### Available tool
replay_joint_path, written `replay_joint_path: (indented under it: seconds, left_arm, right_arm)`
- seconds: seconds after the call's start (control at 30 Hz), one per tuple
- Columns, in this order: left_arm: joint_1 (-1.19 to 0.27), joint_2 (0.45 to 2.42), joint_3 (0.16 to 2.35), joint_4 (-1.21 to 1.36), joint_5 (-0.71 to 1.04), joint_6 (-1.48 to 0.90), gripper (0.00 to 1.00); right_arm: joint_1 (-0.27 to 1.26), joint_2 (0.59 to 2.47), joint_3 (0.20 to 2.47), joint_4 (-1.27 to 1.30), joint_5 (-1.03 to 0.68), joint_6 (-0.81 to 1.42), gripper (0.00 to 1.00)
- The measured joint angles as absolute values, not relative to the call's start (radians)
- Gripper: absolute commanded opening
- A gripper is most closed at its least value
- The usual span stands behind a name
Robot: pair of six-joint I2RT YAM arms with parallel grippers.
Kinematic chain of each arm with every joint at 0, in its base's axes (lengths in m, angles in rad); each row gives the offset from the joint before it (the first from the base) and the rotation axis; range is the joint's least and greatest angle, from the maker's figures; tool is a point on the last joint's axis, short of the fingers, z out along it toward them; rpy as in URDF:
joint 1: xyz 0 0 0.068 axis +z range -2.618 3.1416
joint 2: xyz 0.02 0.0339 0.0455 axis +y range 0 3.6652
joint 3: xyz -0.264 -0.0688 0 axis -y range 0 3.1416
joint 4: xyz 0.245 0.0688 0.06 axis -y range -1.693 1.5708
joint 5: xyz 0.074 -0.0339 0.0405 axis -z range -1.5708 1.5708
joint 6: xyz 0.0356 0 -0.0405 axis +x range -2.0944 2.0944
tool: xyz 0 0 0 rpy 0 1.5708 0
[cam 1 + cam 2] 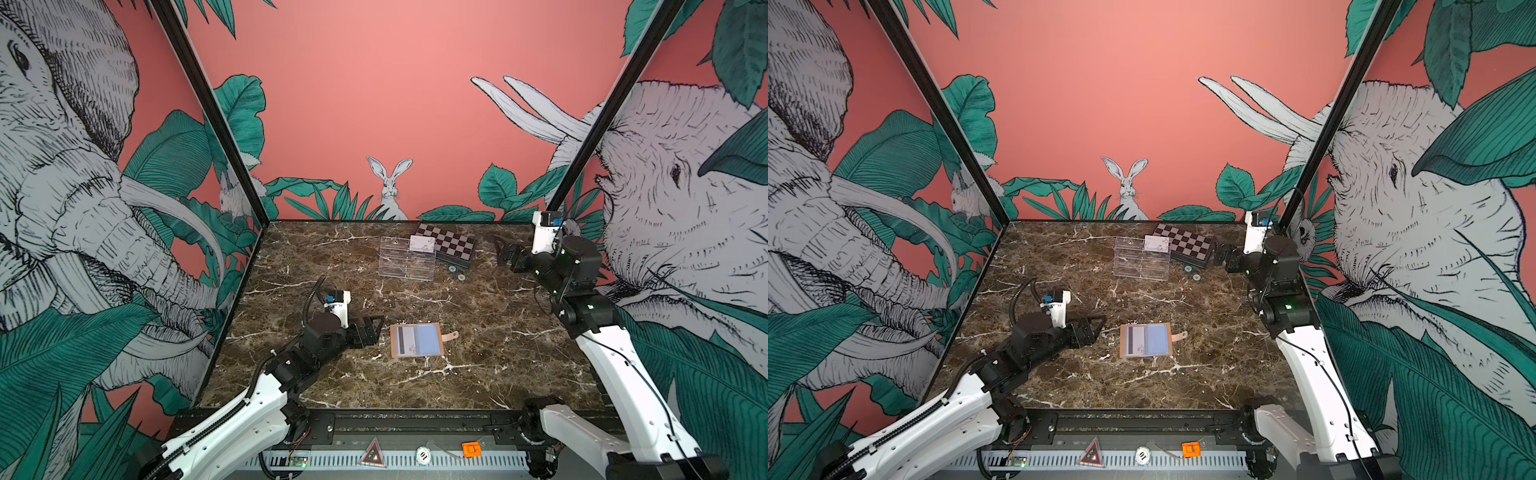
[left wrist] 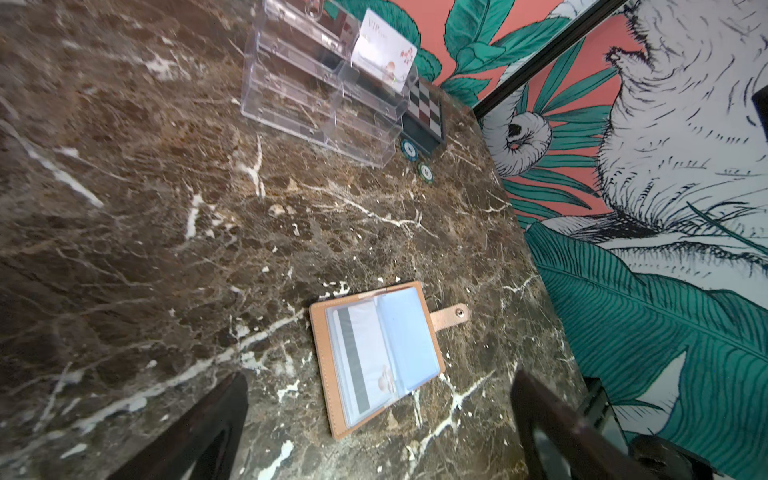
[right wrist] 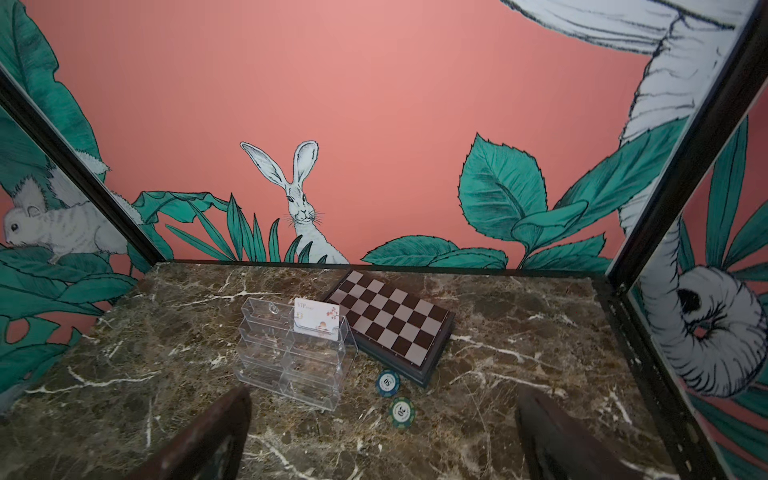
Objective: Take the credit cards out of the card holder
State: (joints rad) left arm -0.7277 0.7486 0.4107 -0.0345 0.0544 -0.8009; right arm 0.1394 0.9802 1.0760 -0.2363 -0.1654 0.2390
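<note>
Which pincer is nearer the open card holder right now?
Left. The left pincer sits just beside the card holder, not touching; the right pincer is far back, by the folded chessboard.

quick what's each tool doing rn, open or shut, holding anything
Left tool: open, holding nothing, beside the card holder without touching it.
Right tool: open, holding nothing, near the checkered box.

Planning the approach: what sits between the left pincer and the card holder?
Nothing: in both top views only bare marble table separates the open left pincer from the card holder.
</note>
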Motion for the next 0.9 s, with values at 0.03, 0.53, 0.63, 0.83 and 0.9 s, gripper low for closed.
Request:
replay_joint_path:
  seconds: [0.03, 0.53, 0.63, 0.83, 0.9]
  left_arm:
    - [-0.728, 0.772, 0.411, -0.028, 0.077, -0.815, 0.99]
    - [-0.728, 0.883, 0.311, 0.105, 0.230, -1.012, 0.97]
    - [-0.728, 0.889, 0.311, 0.110, 0.244, -1.029, 0.96]
    - [-0.728, 0.991, 0.311, 0.175, 0.282, -1.063, 0.93]
    - [-0.728, 1.036, 0.311, 0.199, 0.298, -1.072, 0.92]
  right_arm:
    - [0.135, 0.973, 1.072, -0.255, -0.179, 0.255, 0.98]
    - [0.124, 0.895, 0.861, -0.327, -0.446, 0.510, 0.92]
    - [0.124, 0.899, 0.808, -0.308, -0.496, 0.559, 0.86]
    - [0.125, 0.969, 0.707, -0.268, -0.567, 0.633, 0.77]
    - [0.130, 0.991, 0.677, -0.245, -0.583, 0.654, 0.75]
